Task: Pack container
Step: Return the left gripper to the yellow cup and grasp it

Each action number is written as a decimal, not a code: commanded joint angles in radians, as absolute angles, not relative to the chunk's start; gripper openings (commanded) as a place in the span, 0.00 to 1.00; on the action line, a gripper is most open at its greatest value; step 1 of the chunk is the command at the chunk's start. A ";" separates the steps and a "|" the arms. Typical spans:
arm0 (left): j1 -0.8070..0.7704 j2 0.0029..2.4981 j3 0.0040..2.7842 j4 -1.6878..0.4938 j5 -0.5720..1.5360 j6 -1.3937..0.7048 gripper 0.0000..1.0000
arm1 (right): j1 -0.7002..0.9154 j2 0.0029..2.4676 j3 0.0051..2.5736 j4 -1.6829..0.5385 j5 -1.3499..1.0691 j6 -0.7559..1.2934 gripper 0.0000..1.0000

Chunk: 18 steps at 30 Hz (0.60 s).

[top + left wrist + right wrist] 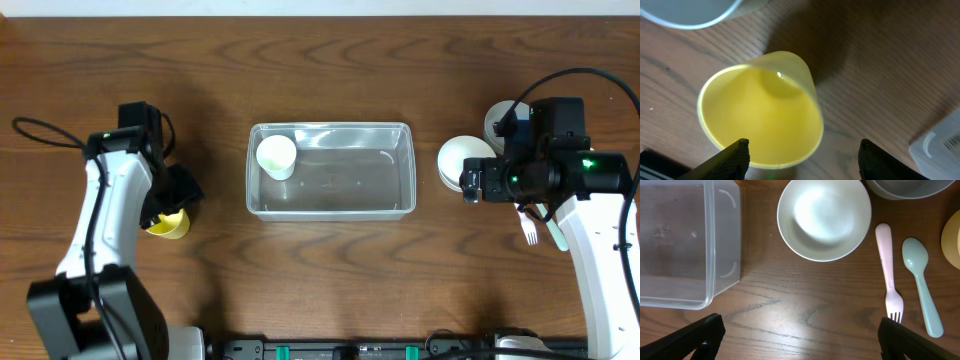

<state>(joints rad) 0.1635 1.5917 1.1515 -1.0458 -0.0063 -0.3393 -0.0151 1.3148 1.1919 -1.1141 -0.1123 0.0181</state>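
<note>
Both claws are held open over the table [330, 270], with the container [350, 182] set between the two arms.

The left gripper [805, 159] is seen with its fingers spread wide around the near rim of a yellow cup [760, 117]; whether the cup is touched cannot be told. The right gripper [802, 336] is likewise spread, with only bare wood between its fingers. Just beyond it a pink fork [888, 270] and a pale green spoon [921, 280] are laid side by side, and a white bowl [824, 217] is placed beside the container's right end. A white cup [277, 156] is stood inside the container, at its far left corner.
</note>
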 commanded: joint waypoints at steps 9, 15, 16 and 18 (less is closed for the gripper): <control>0.169 1.715 1.147 -1.031 -0.008 -0.326 0.65 | -0.028 1.314 1.211 -1.119 -0.109 0.014 0.99; 0.169 1.723 1.147 -1.033 -0.008 -0.326 0.34 | -0.028 1.314 1.211 -1.119 -0.109 0.014 0.99; 0.169 1.723 1.146 -1.034 -0.008 -0.326 0.30 | -0.028 1.314 1.211 -1.119 -0.109 0.014 0.99; 0.169 1.723 1.147 -1.034 -0.008 -0.326 0.23 | -0.028 1.314 1.211 -1.119 -0.109 0.014 0.99</control>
<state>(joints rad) 0.1635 1.7149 1.1515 -1.0283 -0.0029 -0.3355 -0.0151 1.3148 1.1919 -1.1175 -0.1123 0.0177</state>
